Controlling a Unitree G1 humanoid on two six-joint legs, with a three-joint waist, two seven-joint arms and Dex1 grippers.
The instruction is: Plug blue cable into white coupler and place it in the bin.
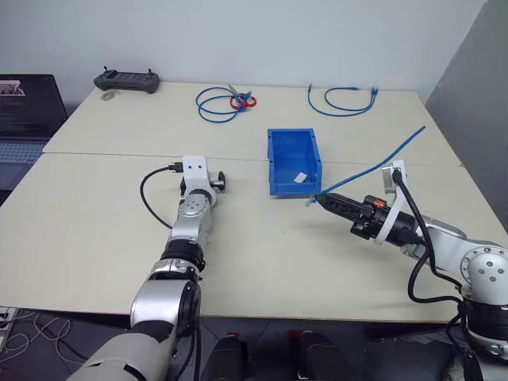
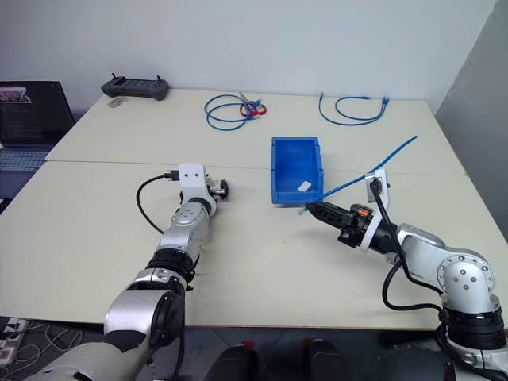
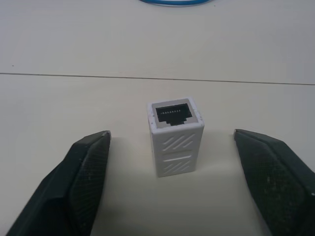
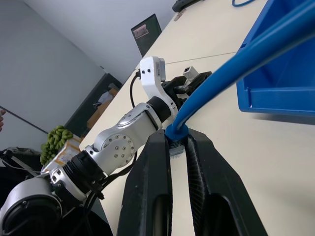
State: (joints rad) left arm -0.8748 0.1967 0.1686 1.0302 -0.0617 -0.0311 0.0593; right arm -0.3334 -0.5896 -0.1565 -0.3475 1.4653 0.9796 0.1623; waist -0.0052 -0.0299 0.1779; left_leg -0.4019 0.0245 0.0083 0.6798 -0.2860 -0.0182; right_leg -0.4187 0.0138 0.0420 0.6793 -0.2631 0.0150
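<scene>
Now your left gripper point(image 3: 172, 147) stands spread around the white coupler point(image 3: 174, 135), upright left of the bin point(image 1: 294, 163), dark socket showing. Your right gripper point(image 4: 178, 142) pinches the thin light-blue blue cable point(image 1: 373, 165) just beside the bin.

Table point(image 1: 262, 270): bin point(image 1: 294, 161) at centre; coupler point(image 3: 174, 136) to its left; two coiled cables point(image 1: 225, 103) point(image 1: 343, 98) behind; controller point(image 1: 126, 80), laptop point(image 1: 25, 111) far left.
</scene>
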